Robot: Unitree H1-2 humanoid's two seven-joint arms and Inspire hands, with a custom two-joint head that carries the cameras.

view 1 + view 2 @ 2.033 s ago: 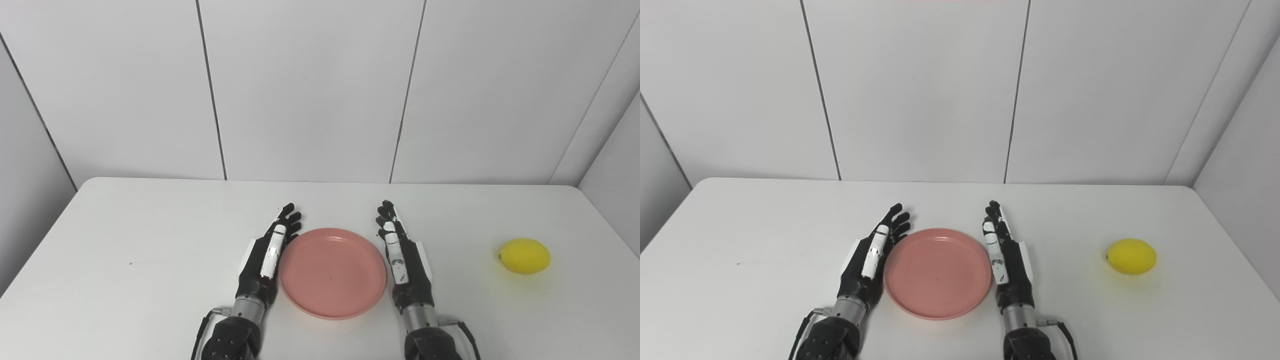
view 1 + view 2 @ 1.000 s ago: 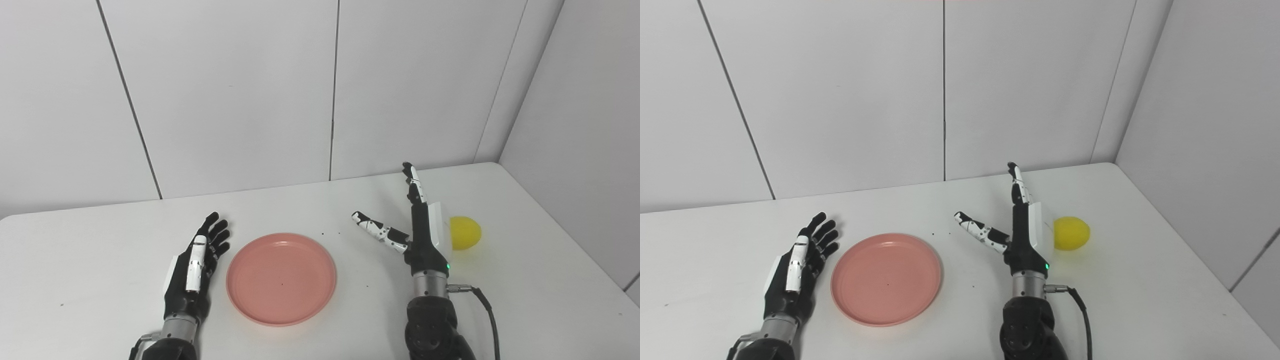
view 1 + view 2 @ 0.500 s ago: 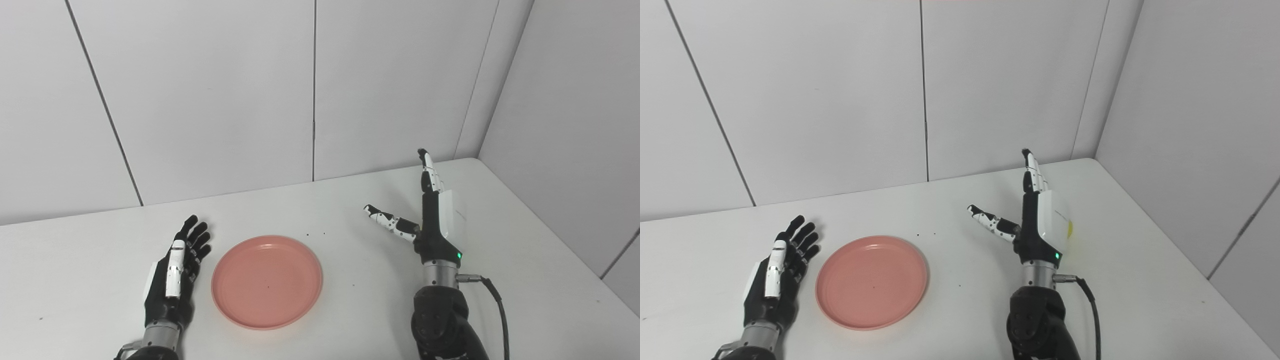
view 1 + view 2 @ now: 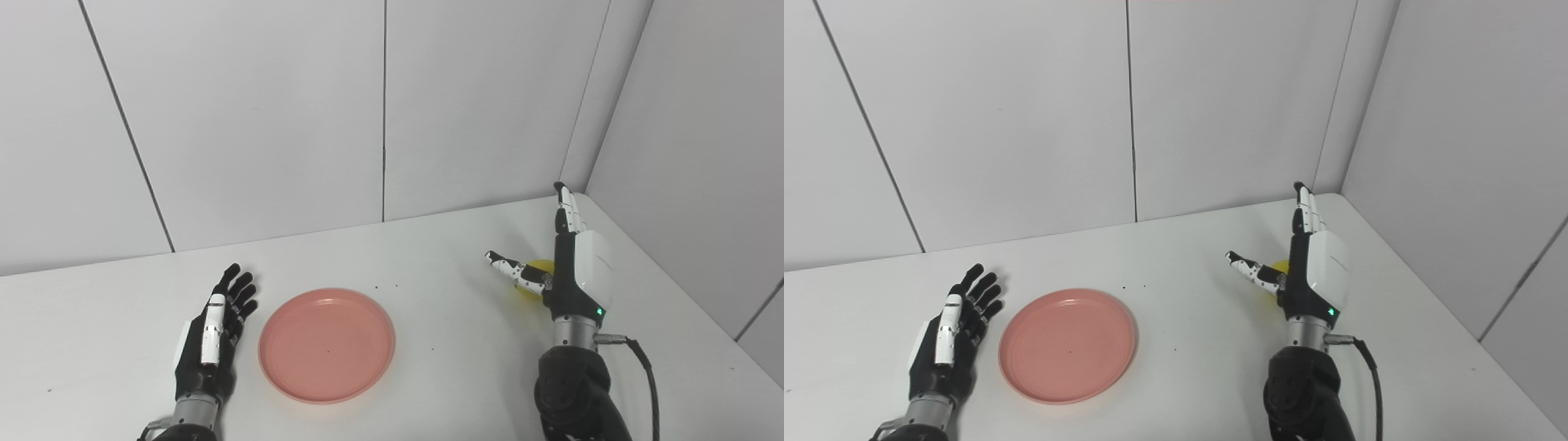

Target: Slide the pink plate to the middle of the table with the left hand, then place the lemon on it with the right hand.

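The pink plate (image 4: 326, 345) lies flat on the white table (image 4: 441, 318). My left hand (image 4: 211, 337) rests open on the table just left of the plate, apart from it. My right hand (image 4: 566, 263) stands upright, open, fingers pointing up and thumb spread to the left. The yellow lemon (image 4: 538, 274) sits on the table between the thumb and the palm; most of it is hidden behind the hand. It also shows in the right eye view (image 4: 1279, 271). I cannot tell whether the hand touches it.
White wall panels stand behind the table, and a side wall (image 4: 704, 153) closes off the right. The table's back right corner (image 4: 582, 197) is just beyond my right hand. A black cable (image 4: 646, 380) hangs from the right wrist.
The camera has swung right. My right hand left the plate's side and moved right to the lemon, which now sits inside its open grasp. The left hand and plate stay still.
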